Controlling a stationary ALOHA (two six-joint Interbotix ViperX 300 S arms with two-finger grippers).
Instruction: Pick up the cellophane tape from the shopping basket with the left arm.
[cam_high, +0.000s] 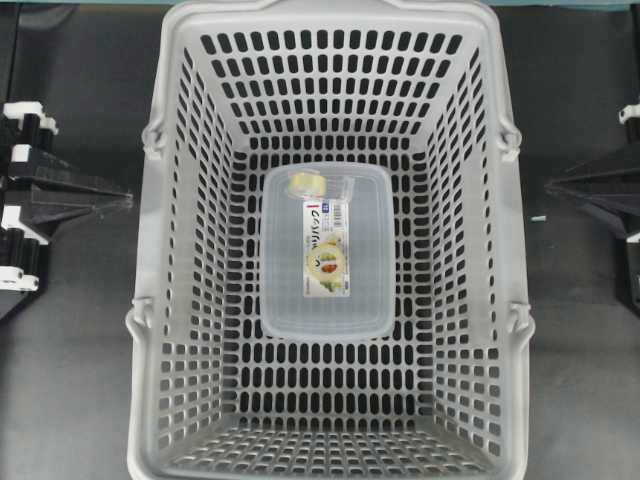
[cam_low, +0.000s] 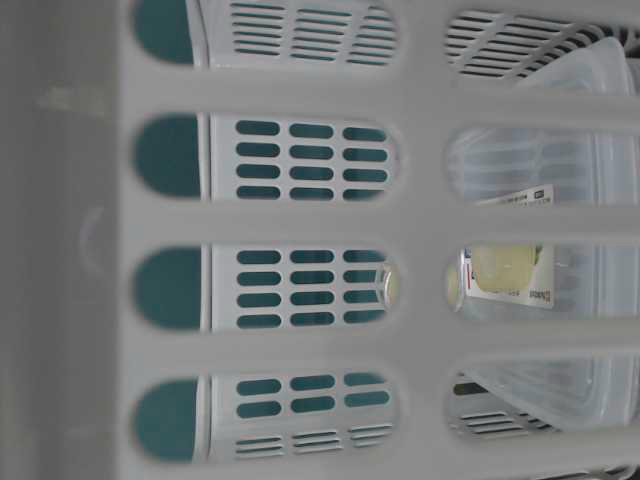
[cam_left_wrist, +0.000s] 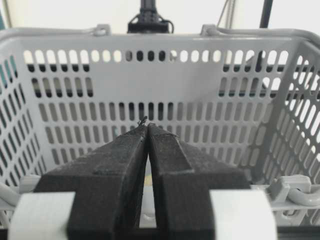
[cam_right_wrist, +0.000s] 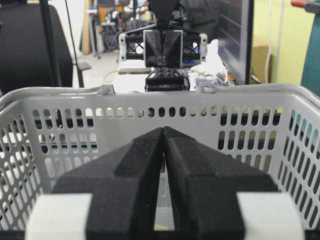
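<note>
The light grey shopping basket (cam_high: 180, 300) fills the middle of the overhead view. On its floor lies a clear rectangular box, and the small yellowish cellophane tape (cam_high: 308, 183) in clear wrapping rests on the box's far left corner. My left gripper (cam_high: 128, 198) stays outside the basket's left wall, shut with nothing in it; in the left wrist view its tips (cam_left_wrist: 148, 126) meet in front of the basket (cam_left_wrist: 75, 110). My right gripper (cam_high: 548, 185) waits outside the right wall, also shut and empty, its tips (cam_right_wrist: 164, 129) touching before the basket (cam_right_wrist: 100, 125).
The clear box (cam_high: 345, 310) with a printed paper label lies in the middle of the basket floor. Grey handles (cam_high: 152, 135) hang folded down along both long sides. The table-level view looks through the slotted wall (cam_low: 300, 220) at the box (cam_low: 560, 190).
</note>
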